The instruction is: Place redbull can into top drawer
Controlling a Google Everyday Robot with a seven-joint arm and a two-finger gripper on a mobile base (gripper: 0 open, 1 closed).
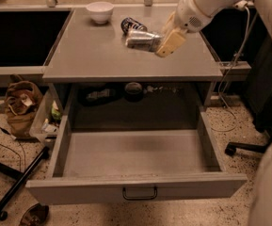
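The redbull can, slim and silver, lies on its side in my gripper, well above the grey tabletop toward its back right. My gripper's tan fingers are shut on the can's right end. The arm comes in from the upper right. The shorter dark blue can lies right behind the silver one. The top drawer is pulled wide open below the tabletop, toward the front. Its inside is bare and its dark wire handle sits at the centre of the front panel.
A white bowl stands at the back of the tabletop. Small items lie on the shelf behind the drawer. A brown bag and black stand legs are on the floor at left. A chair base is at right.
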